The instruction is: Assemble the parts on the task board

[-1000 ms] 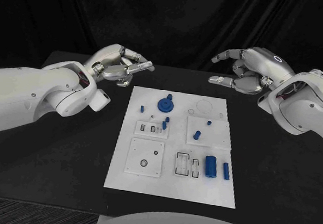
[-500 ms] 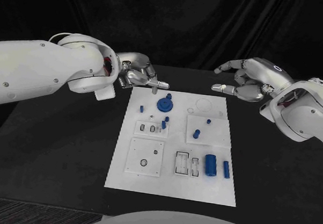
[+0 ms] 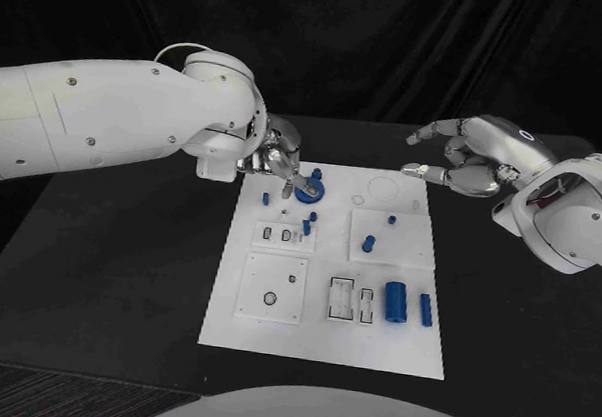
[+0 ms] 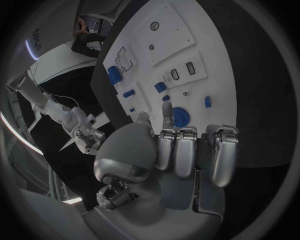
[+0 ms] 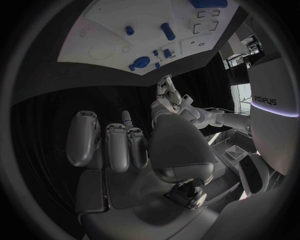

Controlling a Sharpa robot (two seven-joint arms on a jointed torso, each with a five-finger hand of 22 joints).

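Left hand [image 3: 280, 162] hovers at the white task board's [image 3: 326, 317] far corner, fingers apart, one fingertip just above the round blue gear part [image 3: 308, 191]. Right hand [image 3: 466, 164] hangs beyond the board, fingers loosely curled, holding nothing.

A black table [image 3: 106, 279] carries the white task board [image 3: 320, 336] at its middle.

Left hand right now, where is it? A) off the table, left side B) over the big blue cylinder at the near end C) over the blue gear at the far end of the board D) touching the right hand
C: in the head view the left hand reaches a finger down to the blue gear at the far end of the task board; the right hand is apart from it.
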